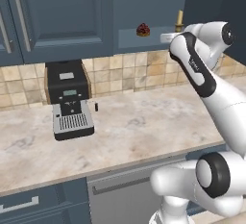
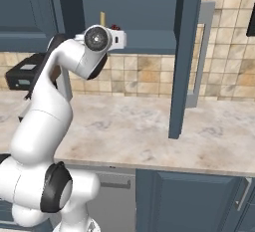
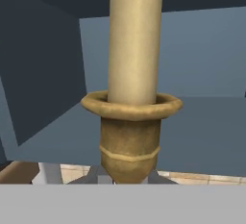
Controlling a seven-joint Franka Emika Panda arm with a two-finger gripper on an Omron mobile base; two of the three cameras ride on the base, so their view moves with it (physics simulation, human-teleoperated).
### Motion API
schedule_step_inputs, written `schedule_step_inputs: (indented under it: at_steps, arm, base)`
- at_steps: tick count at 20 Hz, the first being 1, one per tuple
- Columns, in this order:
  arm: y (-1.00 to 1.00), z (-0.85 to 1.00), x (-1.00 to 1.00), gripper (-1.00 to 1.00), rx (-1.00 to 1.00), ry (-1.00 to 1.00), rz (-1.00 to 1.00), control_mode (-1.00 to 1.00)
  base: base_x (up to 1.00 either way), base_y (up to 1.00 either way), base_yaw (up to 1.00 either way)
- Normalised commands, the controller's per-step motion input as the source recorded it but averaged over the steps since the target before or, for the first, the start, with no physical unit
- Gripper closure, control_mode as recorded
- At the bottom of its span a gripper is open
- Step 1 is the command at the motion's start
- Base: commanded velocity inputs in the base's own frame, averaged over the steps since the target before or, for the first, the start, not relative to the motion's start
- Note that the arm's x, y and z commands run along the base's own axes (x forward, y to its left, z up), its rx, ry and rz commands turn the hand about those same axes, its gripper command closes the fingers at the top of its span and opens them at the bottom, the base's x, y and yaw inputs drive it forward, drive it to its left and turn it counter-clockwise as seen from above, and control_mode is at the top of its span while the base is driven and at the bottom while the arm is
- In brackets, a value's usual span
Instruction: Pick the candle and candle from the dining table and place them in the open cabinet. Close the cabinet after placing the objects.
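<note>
- The hand point(image 3: 126, 182) is pinched on the candle point(image 3: 134, 40), low on its brass stick point(image 3: 129, 146); the hand view shows the cup and stem right at the fingertips.
- The candle is held at the open cabinet point(image 1: 144, 6), still out in front of the shelf's front edge. It stands upright, and its base is not on the shelf yet.
- A dark red lump point(image 1: 143, 30) sits on the shelf just beside the candle.
- I see no second candle in the cabinet, so the task looks about half done.
- Risks, as I judge them:
  - Letting go before the base is flat on the shelf could topple the tall, top-heavy candle off the front edge onto the worktop point(image 1: 134, 122).
  - Pushing sideways could knock the lump.
  - Pulling back with the fingers barely spread could drag the stick over.
  - The open door point(image 2: 182, 57) hangs close to the arm's right; a wide swing could clip it.
</note>
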Motion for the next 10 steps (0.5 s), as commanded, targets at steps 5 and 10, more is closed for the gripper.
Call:
schedule_step_inputs:
  at_steps: [5, 10]
  arm:
    - [-0.19, 0.12, 0.13, 1.0, 0.0, 0.0, 0.0, -1.0]
    - [-0.26, 0.22, 0.2, 1.0, 0.0, 0.0, 0.0, -1.0]
  base:
    - [0.0, 0.0, 0.0]
    - [0.0, 0.0, 0.0]
